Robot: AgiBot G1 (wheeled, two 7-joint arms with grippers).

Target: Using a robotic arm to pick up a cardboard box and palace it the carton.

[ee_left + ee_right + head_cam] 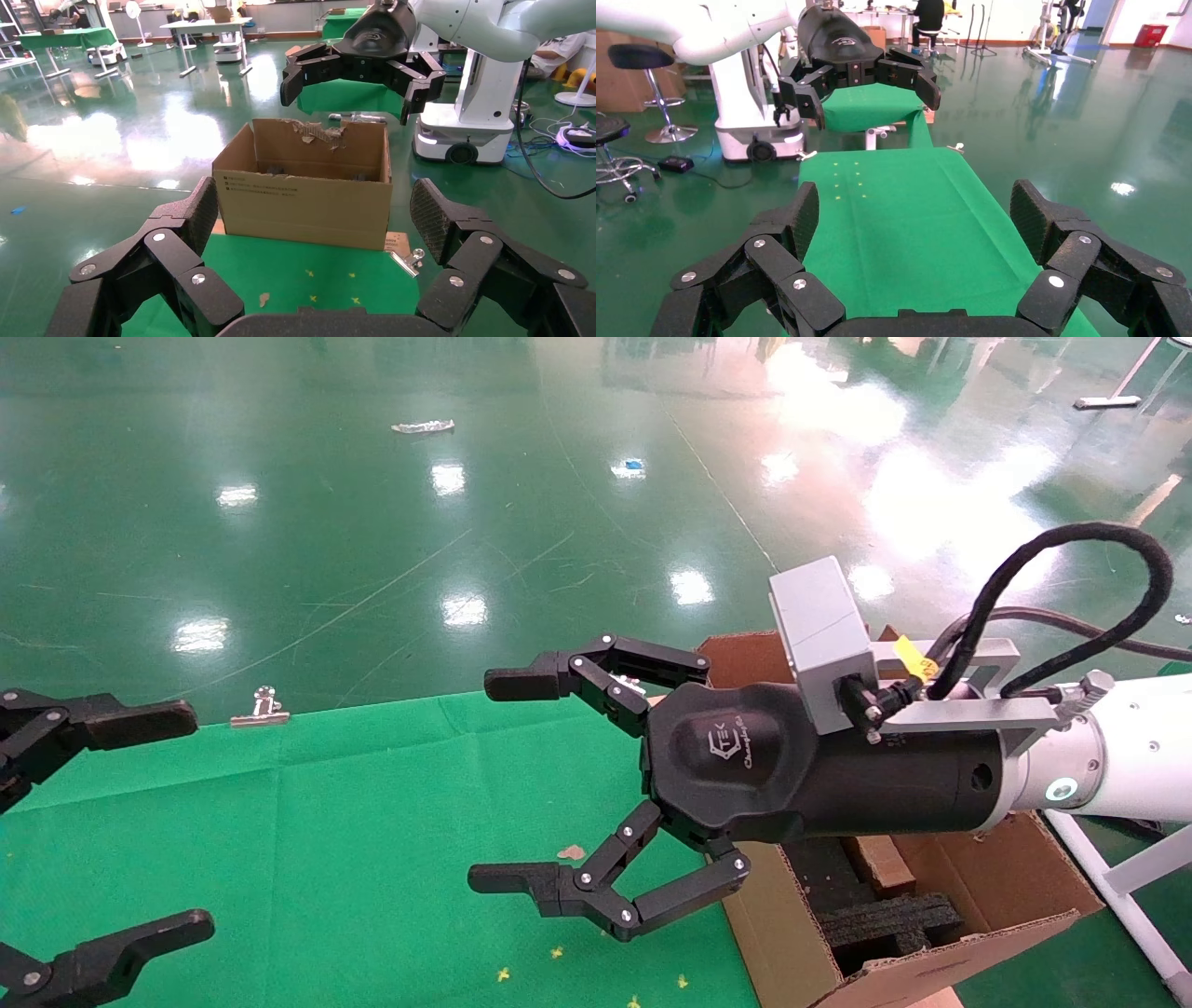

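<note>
My right arm is white with a grey camera block, and its black gripper [503,780] hangs open and empty above the green table, just left of the carton [987,896]. The carton is a large brown box with black foam [894,919] inside. A small narrow brown cardboard box [880,864] lies in it between the foam pieces. In the left wrist view the carton [302,203] stands on the table's end with a torn back flap, and the right gripper [351,77] hovers over it. My left gripper [186,822] is open and empty at the far left.
The table has a green cloth [326,822] with small yellow marks. A metal binder clip [261,707] sits on its far edge, and another shows beside the carton in the left wrist view [407,261]. Shiny green floor lies beyond. A white frame [1136,887] stands right of the carton.
</note>
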